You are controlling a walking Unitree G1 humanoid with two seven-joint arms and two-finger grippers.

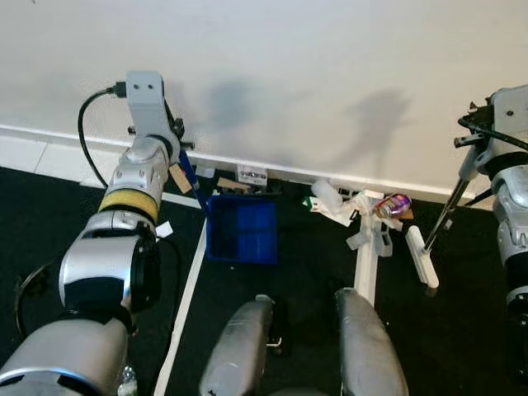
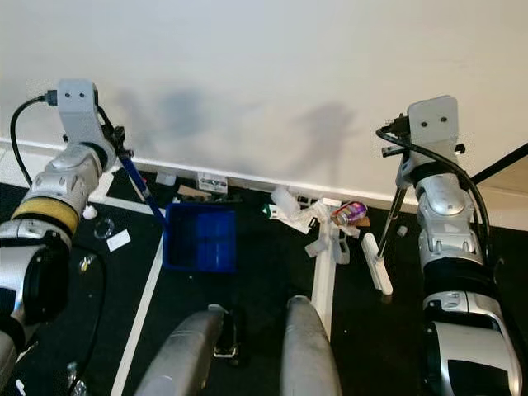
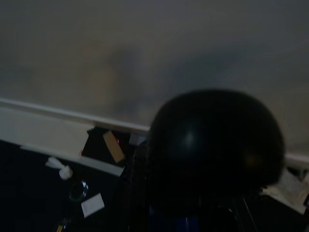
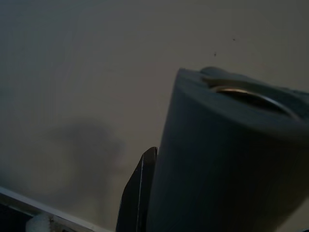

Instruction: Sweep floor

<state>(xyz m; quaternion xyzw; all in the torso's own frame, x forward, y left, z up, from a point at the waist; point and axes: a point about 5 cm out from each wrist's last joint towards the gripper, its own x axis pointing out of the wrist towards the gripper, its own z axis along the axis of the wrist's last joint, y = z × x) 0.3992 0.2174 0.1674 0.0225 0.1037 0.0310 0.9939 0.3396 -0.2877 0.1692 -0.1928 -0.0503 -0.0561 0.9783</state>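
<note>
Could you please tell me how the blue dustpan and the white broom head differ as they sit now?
The blue dustpan is a wide open tray left of the litter; the white broom head is a narrow bar right of it. The left claw carries the dustpan's handle, the right claw the broom's. Both rest on the dark floor.

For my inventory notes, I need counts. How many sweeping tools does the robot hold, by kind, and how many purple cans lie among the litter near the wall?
blue dustpan: 1
white broom: 1
purple can: 1
Total: 3
</note>
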